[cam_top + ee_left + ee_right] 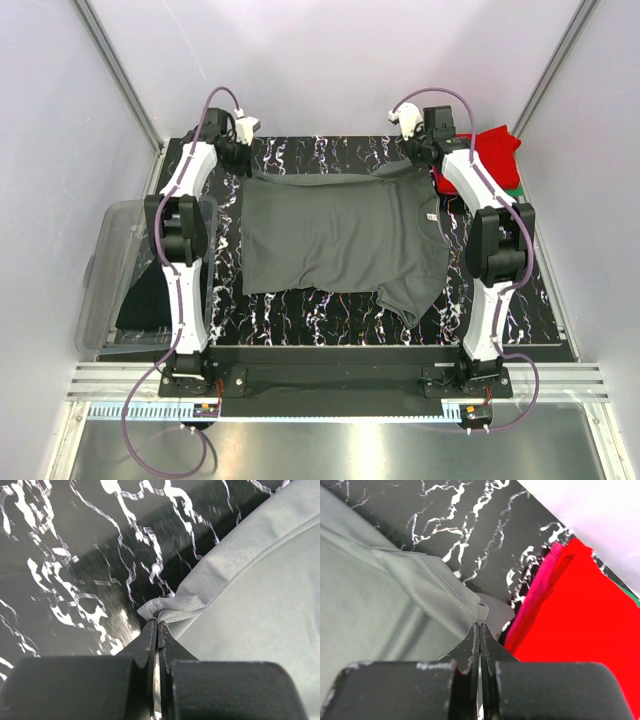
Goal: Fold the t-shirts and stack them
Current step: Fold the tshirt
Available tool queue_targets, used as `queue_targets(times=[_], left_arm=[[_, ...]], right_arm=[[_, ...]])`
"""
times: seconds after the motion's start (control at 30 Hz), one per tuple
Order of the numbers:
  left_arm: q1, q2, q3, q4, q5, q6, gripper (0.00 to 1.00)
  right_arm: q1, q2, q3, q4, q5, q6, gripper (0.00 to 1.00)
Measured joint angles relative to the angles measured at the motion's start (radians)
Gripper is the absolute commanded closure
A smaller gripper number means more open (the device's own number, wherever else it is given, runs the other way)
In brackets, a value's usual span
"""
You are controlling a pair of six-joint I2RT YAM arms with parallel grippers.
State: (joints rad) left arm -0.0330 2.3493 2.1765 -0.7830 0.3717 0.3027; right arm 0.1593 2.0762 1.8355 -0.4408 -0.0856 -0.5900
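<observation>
A dark grey t-shirt (340, 235) lies spread on the black marbled table (330, 310). My left gripper (243, 158) is shut on the shirt's far left corner (160, 607). My right gripper (420, 152) is shut on the far right sleeve of the same shirt. A red t-shirt (497, 152) lies folded at the far right, close beside the right gripper, and it also shows in the right wrist view (580, 630). A green edge (514, 187) peeks from under the red one. A black shirt (145, 300) sits in the tub.
A clear plastic tub (110, 280) stands on the table's left side. Grey walls and metal frame rails close in the back and sides. The arm bases are bolted at the near edge.
</observation>
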Motion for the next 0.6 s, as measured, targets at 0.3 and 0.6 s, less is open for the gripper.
queue_targets(times=[0.3, 0.6], left_arm=[[0.0, -0.103, -0.161, 0.012, -0.002, 0.031, 1.0], [0.0, -0.198, -0.259, 0.021, -0.002, 0.051, 1.0]], right_arm=[[-0.032, -0.078, -0.084, 0.003, 0.016, 0.001, 1.0], [-0.036, -0.175, -0.24, 0.002, 0.015, 0.003, 1.0]])
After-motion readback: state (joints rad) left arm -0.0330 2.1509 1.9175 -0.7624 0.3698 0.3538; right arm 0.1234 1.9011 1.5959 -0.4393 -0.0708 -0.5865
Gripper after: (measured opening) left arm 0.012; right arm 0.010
